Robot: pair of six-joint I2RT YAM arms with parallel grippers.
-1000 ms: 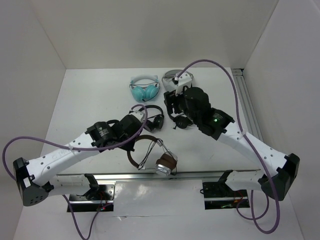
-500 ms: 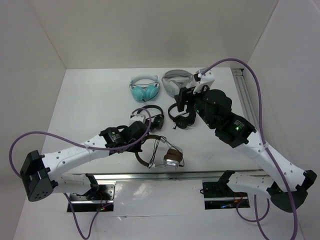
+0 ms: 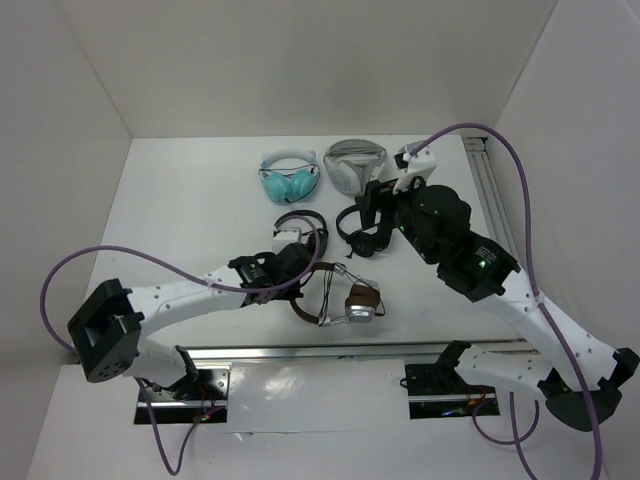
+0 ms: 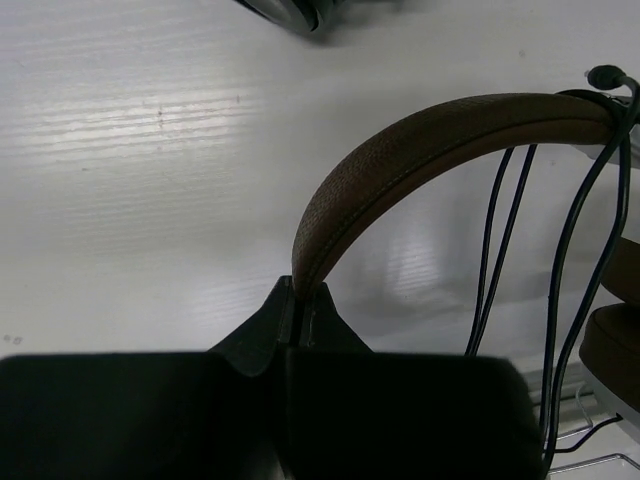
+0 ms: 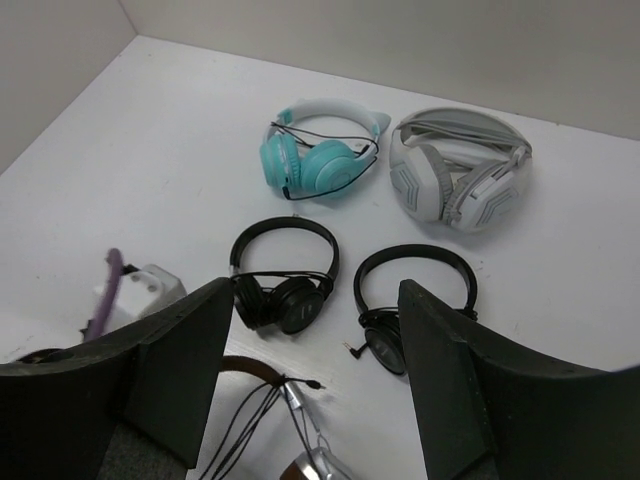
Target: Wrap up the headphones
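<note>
The left claw (image 4: 302, 303) pinches the headphones (image 3: 345, 297) by their band, low over the bench (image 3: 180, 220), probably leaving the cable (image 4: 490, 290) free for winding. The right claw (image 5: 310, 340) hovers spread and empty.

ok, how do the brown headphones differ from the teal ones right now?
Colour: the brown headphones have a brown band and silver-brown cups; the teal headphones have teal cups on a white band. State: the brown pair's band is pinched in the left end effector; the teal pair lies free. Place: brown at the front, teal at the back. Both are wired.
</note>
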